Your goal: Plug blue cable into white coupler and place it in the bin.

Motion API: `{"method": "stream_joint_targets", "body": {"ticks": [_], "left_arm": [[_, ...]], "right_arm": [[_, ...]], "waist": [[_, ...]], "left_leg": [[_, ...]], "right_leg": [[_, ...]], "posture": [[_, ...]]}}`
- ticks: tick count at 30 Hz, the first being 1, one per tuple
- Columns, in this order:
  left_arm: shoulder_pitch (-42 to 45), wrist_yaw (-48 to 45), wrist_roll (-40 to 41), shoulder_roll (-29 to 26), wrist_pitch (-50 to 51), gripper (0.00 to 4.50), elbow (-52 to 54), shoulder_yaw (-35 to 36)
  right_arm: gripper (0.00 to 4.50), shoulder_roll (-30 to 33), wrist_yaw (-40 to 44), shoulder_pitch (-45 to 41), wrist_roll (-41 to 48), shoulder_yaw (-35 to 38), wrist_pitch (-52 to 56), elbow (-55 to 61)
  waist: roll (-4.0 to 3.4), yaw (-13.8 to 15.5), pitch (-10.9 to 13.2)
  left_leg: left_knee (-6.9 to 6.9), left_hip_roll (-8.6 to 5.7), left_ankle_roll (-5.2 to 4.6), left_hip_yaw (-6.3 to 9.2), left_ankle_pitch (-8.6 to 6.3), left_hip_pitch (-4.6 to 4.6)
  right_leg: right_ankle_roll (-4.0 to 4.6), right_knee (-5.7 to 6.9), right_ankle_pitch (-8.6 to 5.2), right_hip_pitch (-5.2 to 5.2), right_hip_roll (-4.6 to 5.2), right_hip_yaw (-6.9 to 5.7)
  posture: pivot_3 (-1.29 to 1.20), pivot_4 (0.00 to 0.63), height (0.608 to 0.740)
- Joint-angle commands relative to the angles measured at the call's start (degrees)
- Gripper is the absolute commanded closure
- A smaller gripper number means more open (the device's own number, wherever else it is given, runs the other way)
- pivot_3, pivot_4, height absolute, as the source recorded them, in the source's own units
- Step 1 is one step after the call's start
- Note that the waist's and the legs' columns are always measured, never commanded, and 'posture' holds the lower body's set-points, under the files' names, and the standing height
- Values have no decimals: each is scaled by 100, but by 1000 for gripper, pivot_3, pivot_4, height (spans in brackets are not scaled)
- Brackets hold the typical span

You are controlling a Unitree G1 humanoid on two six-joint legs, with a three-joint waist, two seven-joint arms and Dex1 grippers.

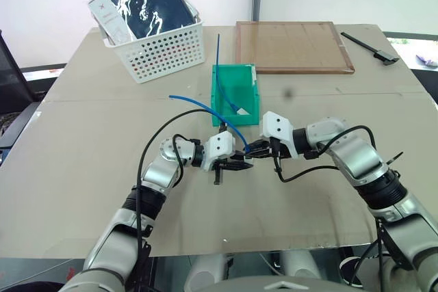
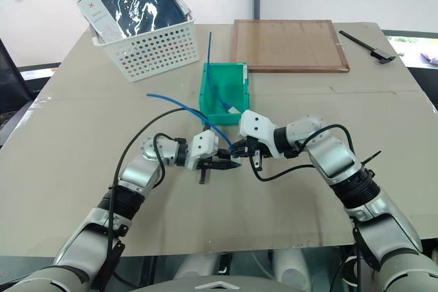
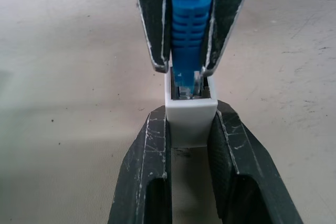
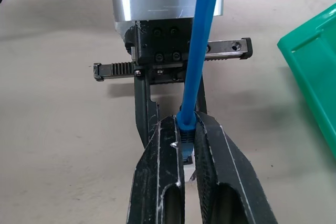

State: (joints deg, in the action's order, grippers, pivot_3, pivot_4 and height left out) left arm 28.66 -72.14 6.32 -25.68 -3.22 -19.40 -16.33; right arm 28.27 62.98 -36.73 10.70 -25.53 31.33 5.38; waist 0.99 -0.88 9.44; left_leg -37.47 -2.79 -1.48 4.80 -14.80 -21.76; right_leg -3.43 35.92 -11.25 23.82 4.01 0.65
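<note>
Just in front of the green bin, my two grippers meet tip to tip above the table. My left gripper is shut on the white coupler. My right gripper is shut on the ribbed boot of the blue cable. The clear plug sits in the coupler's socket. From my right gripper, the blue cable arcs up and away to the left over my left gripper. Its free end hangs in the air.
A straight blue cord leans in the bin, with a small white piece on the bin floor. A white perforated basket holding a dark pouch stands at the back left. A wooden tray and a black tool lie at the back right.
</note>
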Motion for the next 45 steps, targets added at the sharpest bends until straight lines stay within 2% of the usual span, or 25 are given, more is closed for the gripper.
{"method": "stream_joint_targets", "body": {"ticks": [1, 6, 9, 15, 16, 17, 23, 26, 29, 31, 34, 38, 42, 45], "left_arm": [[-6, 50, 27, -10, -2, 4154, 55, 48], [-22, 89, 27, 13, 25, 4154, 97, 48], [-51, 118, 38, 20, 48, 4154, 134, 53], [-129, 194, 144, 48, 180, 4154, 268, 113], [-155, 205, 177, 40, 221, 4154, 326, 136], [-204, 228, 249, 30, 309, 4154, 420, 186], [-644, 439, 706, -94, 1035, 4154, 1211, 524], [-856, 683, 972, -165, 1623, 4154, 1761, 739], [-923, 1313, 1601, -131, 2926, 4154, 2495, 1216], [-576, 2053, 2366, -33, 4366, 4154, 2949, 1789], [-35, 2754, 3005, 54, 5593, 4154, 3202, 2285], [924, 3669, 2958, 252, 6620, 4154, 2687, 2381], [2012, 4318, 2418, 453, 6504, 4154, 1401, 2248], [2561, 4425, 2144, 558, 6363, 4154, 563, 2099]], "right_arm": [[4500, 10, 91, 299, -136, -420, 345, -207], [4500, -21, -60, 679, -227, -352, 58, -436], [4500, -15, -524, 1056, -730, -413, -851, -625], [4500, -202, -859, 1069, -273, 421, -1242, -500], [3831, -216, -873, 1096, -106, 640, -1338, -326], [3672, -242, -894, 1155, 125, 898, -1344, -77], [1271, 131, -1024, 2058, 1117, 1907, -906, 1835], [1271, 295, -1365, 2709, 1282, 2331, -667, 2668], [1271, 356, -1869, 3524, 1157, 2649, -563, 3435], [1271, 192, -2361, 4273, 988, 2928, -602, 3965], [1271, -114, -2919, 4830, 885, 3145, -667, 4406], [1271, -384, -3342, 5176, 800, 3206, -776, 4712], [1271, -584, -3651, 5268, 842, 3293, -812, 4825], [1271, -604, -3778, 5323, 738, 3284, -865, 4861]], "waist": [[-1, -1, -8], [-1, -1, -32], [1, -2, -70], [0, -20, -79], [-1, -18, -79], [-3, -11, -75], [-6, 12, -70], [-6, 24, -69], [-4, 37, -63], [0, 22, -55], [12, 64, -46], [13, 59, -46], [22, 47, -41], [23, 37, -39]], "left_leg": [[0, 0, 0, 0, 0, 0], [1, 0, 0, 0, 0, 1], [2, 0, 0, 0, 0, 4], [5, 2, 0, -2, -1, 36], [5, 4, 0, 0, -1, 41], [5, 4, 0, 0, -1, 41], [2, 1, 2, 3, 0, -17], [12, 3, 0, 10, -2, -22], [11, 1, -1, 9, -3, -20], [9, 2, -1, 11, -2, -20], [-2, 10, 2, 26, 0, -8], [-2, 1, 3, 26, 1, -3], [0, -5, 9, 20, 4, 1], [2, -10, 15, 22, 8, -1]], "right_leg": [[0, 0, 0, 0, 0, 0], [0, 0, 0, -1, 0, 0], [0, 0, 0, -2, 0, 1], [-2, 0, -2, -34, -3, 1], [-2, 0, -2, -39, -4, 0], [-2, 0, -2, -39, -4, 0], [-1, -1, 0, 15, 1, 4], [0, -9, -1, 18, 2, 0], [-3, -8, -3, 14, 6, 0], [-5, -8, -4, 11, 5, -2], [-28, -1, -18, -7, -4, -24], [-28, -2, -18, -13, -2, -22], [-25, -3, -17, -15, 0, -13], [-23, -5, -15, -13, -2, -15]], "posture": [[0, 150, 740], [0, 150, 740], [0, 150, 740], [0, 150, 740], [0, 150, 740], [0, 150, 740], [0, 150, 740], [0, 150, 740], [0, 150, 740], [0, 150, 740], [0, 150, 740], [0, 150, 740], [0, 150, 740], [0, 150, 740]]}}
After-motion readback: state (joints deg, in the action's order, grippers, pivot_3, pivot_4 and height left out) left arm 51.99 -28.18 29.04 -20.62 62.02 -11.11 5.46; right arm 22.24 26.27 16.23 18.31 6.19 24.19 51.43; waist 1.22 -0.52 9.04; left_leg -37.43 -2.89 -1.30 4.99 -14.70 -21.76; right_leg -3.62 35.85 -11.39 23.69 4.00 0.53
